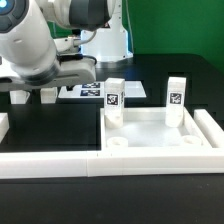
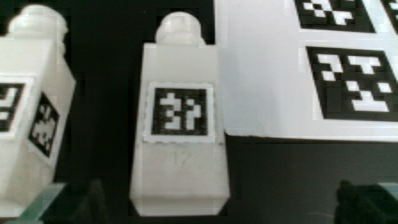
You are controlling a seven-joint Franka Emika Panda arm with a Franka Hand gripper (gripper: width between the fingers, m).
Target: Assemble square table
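Note:
The square table top [image 1: 155, 135] lies at the exterior view's right, with two white legs [image 1: 113, 97] [image 1: 176, 95] standing upright at its far corners. Two more white legs lie on the black table under my hand. In the wrist view one tagged leg [image 2: 178, 120] lies between my fingertips [image 2: 80, 205]. The other leg [image 2: 32, 90] lies beside it, outside them. In the exterior view they show as white blocks [image 1: 47, 96] [image 1: 20, 97]. My gripper [image 2: 222, 205] [image 1: 45, 88] is open, low over the middle leg and not closed on it.
The marker board [image 2: 338, 60] [image 1: 85, 91] lies just to the right of the lying legs. Long white L-shaped rails [image 1: 100, 160] run along the front and sides of the table top. The robot's base [image 1: 105, 40] stands at the back.

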